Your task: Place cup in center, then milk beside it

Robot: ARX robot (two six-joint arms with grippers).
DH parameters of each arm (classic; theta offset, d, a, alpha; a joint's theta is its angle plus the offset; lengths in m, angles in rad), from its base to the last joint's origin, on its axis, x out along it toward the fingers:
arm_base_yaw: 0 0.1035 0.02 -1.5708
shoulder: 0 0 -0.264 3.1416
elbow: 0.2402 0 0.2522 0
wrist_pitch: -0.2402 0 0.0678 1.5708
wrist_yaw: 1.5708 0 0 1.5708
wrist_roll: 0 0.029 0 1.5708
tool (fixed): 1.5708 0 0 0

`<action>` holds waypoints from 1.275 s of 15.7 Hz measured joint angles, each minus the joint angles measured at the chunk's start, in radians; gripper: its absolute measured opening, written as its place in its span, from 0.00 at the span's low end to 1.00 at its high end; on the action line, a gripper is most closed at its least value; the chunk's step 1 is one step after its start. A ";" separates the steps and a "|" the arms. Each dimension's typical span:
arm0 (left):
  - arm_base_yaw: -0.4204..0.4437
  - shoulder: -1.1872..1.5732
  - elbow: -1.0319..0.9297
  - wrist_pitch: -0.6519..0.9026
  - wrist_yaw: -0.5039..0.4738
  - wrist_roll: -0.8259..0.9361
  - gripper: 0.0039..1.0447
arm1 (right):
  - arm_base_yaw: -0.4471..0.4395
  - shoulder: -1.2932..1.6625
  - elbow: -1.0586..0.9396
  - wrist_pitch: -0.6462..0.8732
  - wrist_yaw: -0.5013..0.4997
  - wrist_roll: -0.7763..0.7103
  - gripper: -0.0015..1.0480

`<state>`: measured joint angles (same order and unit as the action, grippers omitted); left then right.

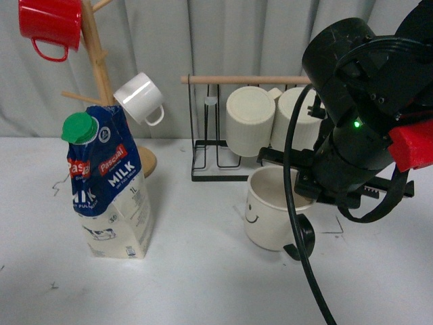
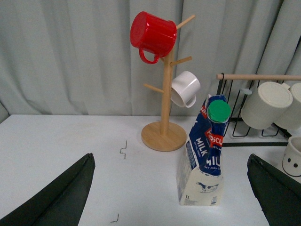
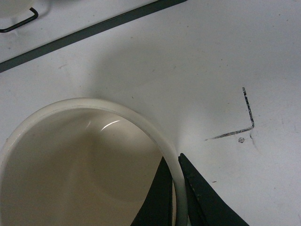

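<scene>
The cream cup [image 1: 269,218] with a smiley face and a black handle is upright, low at the tabletop, in front of the rack at the right. My right gripper [image 3: 176,175] is shut on the cup [image 3: 70,160], one finger inside the rim and one outside. In the front view the gripper's fingers are partly hidden behind its body and cable. A black corner mark [image 3: 248,115] lies just beside the cup. The milk [image 1: 108,186] stands upright at the left. My left gripper [image 2: 170,159] is open and empty, the milk [image 2: 204,155] standing ahead of it. The center [image 1: 196,250] lies between milk and cup.
A wooden mug tree [image 1: 101,74] with a red mug [image 1: 51,24] and a small white cup [image 1: 141,98] stands behind the milk. A black wire rack [image 1: 216,142] holding ribbed cream mugs [image 1: 250,122] stands at the back right. A grey curtain hangs behind.
</scene>
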<state>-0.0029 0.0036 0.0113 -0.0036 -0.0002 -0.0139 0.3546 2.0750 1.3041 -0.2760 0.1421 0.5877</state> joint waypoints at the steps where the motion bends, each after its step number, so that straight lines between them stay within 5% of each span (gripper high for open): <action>1: 0.000 0.000 0.000 0.000 0.000 0.000 0.94 | 0.005 0.001 0.000 -0.004 0.005 0.009 0.03; 6: 0.000 0.000 0.000 0.000 0.000 0.000 0.94 | 0.012 0.013 0.003 0.002 0.053 0.010 0.09; 9: 0.000 0.000 0.000 0.000 0.000 0.000 0.94 | 0.012 0.017 0.003 0.011 0.048 0.010 0.31; 12: 0.000 0.000 0.000 0.000 0.000 0.000 0.94 | 0.012 0.004 -0.003 0.055 0.000 0.011 0.66; 16: 0.000 0.000 0.000 0.000 0.000 0.000 0.94 | 0.009 -0.111 -0.041 0.142 -0.035 0.006 0.96; 19: 0.000 0.000 0.000 0.000 0.000 0.000 0.94 | -0.052 -0.294 -0.082 0.234 -0.079 -0.031 0.94; 20: 0.000 0.000 0.000 0.000 0.000 0.000 0.94 | -0.082 -0.333 -0.124 0.395 -0.059 -0.081 0.90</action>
<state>-0.0029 0.0036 0.0113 -0.0036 -0.0002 -0.0139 0.2726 1.7420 1.1801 0.1192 0.0830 0.5068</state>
